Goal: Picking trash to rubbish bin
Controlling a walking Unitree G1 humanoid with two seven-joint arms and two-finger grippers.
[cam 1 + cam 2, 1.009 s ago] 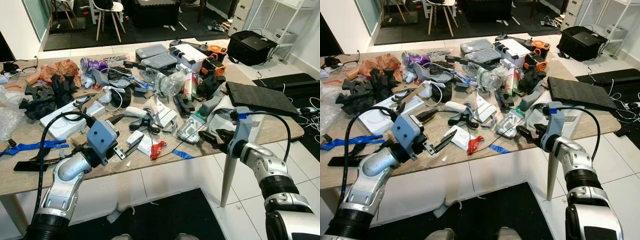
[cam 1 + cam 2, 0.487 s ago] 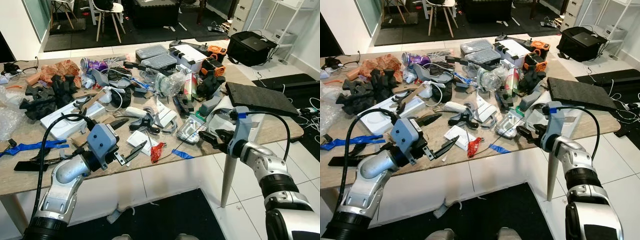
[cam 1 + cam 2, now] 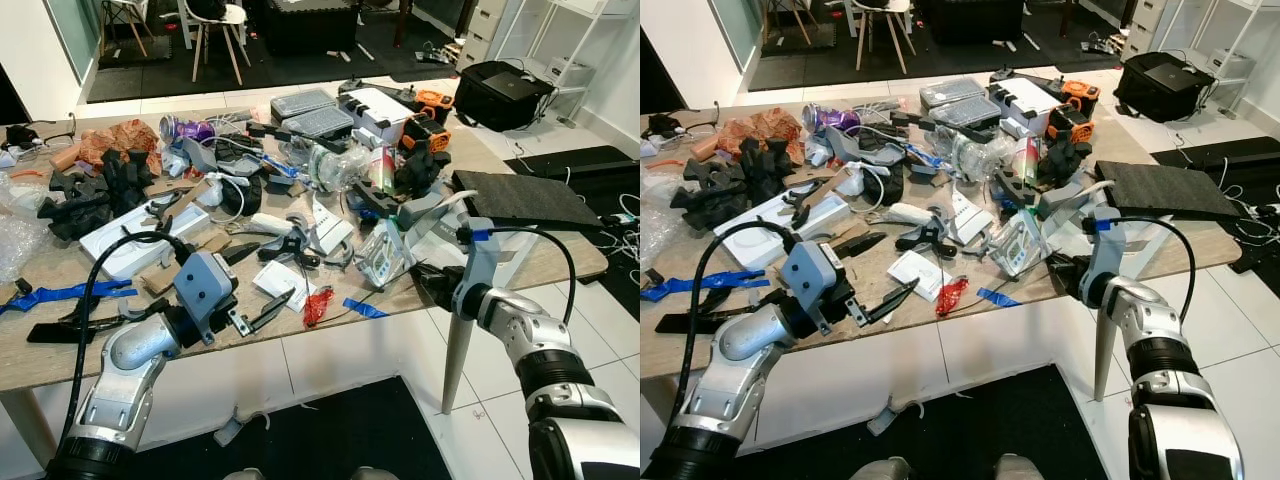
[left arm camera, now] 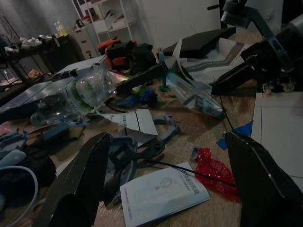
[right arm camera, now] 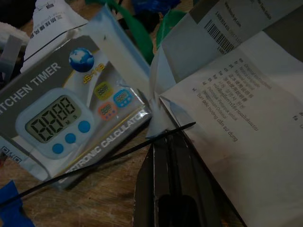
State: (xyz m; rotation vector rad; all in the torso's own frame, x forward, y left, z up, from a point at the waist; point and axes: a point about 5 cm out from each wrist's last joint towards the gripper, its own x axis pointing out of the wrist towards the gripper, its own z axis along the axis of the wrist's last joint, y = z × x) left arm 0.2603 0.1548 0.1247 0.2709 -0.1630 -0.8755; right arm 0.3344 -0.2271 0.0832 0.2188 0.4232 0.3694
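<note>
My left gripper [image 3: 257,282] is open low over the table's front edge. Its two black fingers [image 4: 80,184] stand wide apart around a white leaflet [image 4: 163,191] and a crumpled red wrapper [image 4: 215,168], touching neither. The red wrapper [image 3: 317,305] lies beside a blue tape scrap [image 3: 362,308]. My right gripper [image 3: 425,280] is at the table's right front edge. It is shut at the corner of a kitchen timer package [image 5: 71,118], which is tipped up on its edge [image 3: 380,262]. A folded white printed paper [image 5: 246,118] lies against the package.
The wooden table [image 3: 60,350] is crowded with clutter: black gloves [image 3: 95,195], a clear plastic bottle [image 3: 340,165], grey cases [image 3: 318,120], cables, a black pad [image 3: 520,195] at the right. A black bag [image 3: 503,95] sits on the floor behind. A dark mat [image 3: 330,430] lies below.
The right gripper has closed at the timer package's corner and tipped it from flat to upright. The left gripper has shifted slightly, still open.
</note>
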